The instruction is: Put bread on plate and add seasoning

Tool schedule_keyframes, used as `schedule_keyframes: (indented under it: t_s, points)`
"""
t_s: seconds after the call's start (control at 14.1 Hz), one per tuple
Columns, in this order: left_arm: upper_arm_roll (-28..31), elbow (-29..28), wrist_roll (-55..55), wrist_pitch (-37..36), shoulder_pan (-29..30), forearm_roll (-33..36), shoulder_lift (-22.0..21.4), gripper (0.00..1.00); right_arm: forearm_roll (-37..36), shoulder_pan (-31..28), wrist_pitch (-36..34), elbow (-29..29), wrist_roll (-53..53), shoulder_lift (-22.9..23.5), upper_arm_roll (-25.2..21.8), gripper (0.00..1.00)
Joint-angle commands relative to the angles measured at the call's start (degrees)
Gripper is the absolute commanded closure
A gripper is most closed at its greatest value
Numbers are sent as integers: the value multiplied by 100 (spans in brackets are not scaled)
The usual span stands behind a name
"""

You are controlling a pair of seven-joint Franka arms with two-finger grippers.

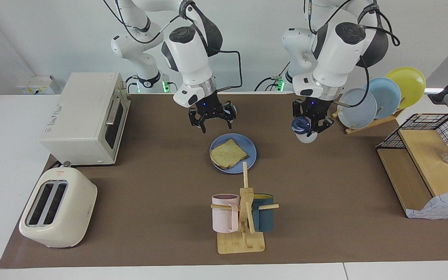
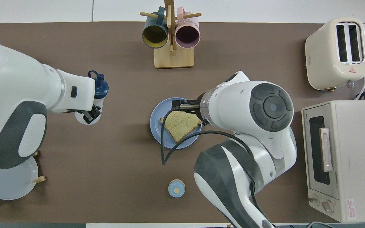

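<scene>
the bread (image 1: 228, 153) lies flat on the plate (image 1: 249, 149), a medium-blue round plate near the middle of the brown table mat (image 1: 150, 186), with one corner of the slice reaching the plate's rim toward the right arm's end of the table. the right gripper (image 1: 210, 123) hangs in the air over the plate's side farther from the robots, clear of the bread, its fingers spread wide apart with nothing between them. the left gripper (image 1: 310, 126) is raised over the mat toward the left arm's end of the table, well apart from the plate, and its fingers are closed on the seasoning (image 1: 302, 129), a whitish bottle with a dark blue cap that is tilted over, cap pointing toward the plate side. in the overhead view the seasoning (image 2: 97, 95) shows beside the left wrist with its cap farther from the robots than its body. a mug rack (image 1: 243, 217) with a pink and a dark teal mug stands farther from the robots than the plate, and a small blue bell (image 2: 176, 188) sits nearer to the robots than the plate
</scene>
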Motion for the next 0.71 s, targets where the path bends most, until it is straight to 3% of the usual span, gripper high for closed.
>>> schedule_keyframes:
  t_s: [0.0,0.14,0.43,0.57,0.64]
  points:
    - [60,-700,458,-293,-505,-81,-652,100,1292,-212,-389,412,-38,112,28,0]
    - [60,-1245,467,-206,-778,-81,-1091,100,1692,-195,-566,580,67,42,28,5]
    - [51,-1590,485,-83,-1051,-81,-1365,100,1693,-107,-1084,1211,1051,6,90,43]
    - [51,-1643,485,-39,-1165,-90,-1410,100,1693,-46,-1103,1388,1227,24,194,52]
    - [51,-1661,485,-30,-1227,-90,-1427,100,1667,-2,-1007,1415,1385,24,274,52]
